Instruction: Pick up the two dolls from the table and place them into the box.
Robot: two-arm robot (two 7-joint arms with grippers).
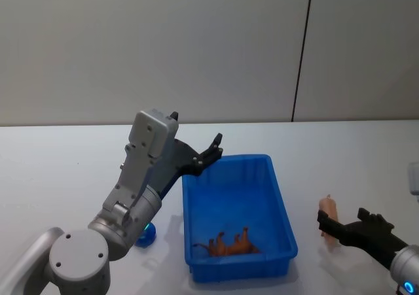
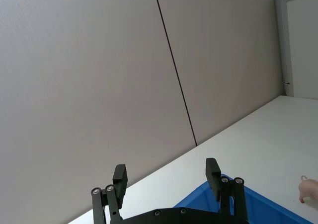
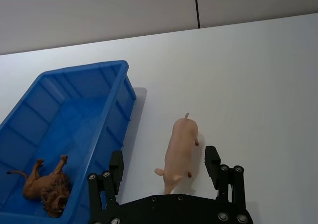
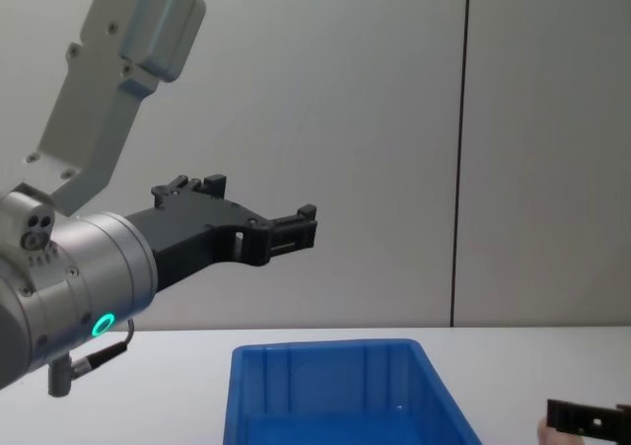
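The box stood on the table, and 1 doll, a brown lion, lay inside it at the near end. The other doll, a pink pig, lay on the table near the right side of the box, not touching it. The right gripper was low over the pig with its jaws wide, 1 finger on each side of the animal, not gripping it. The left gripper was raised above the far left corner of the box, jaws also wide, holding nothing.
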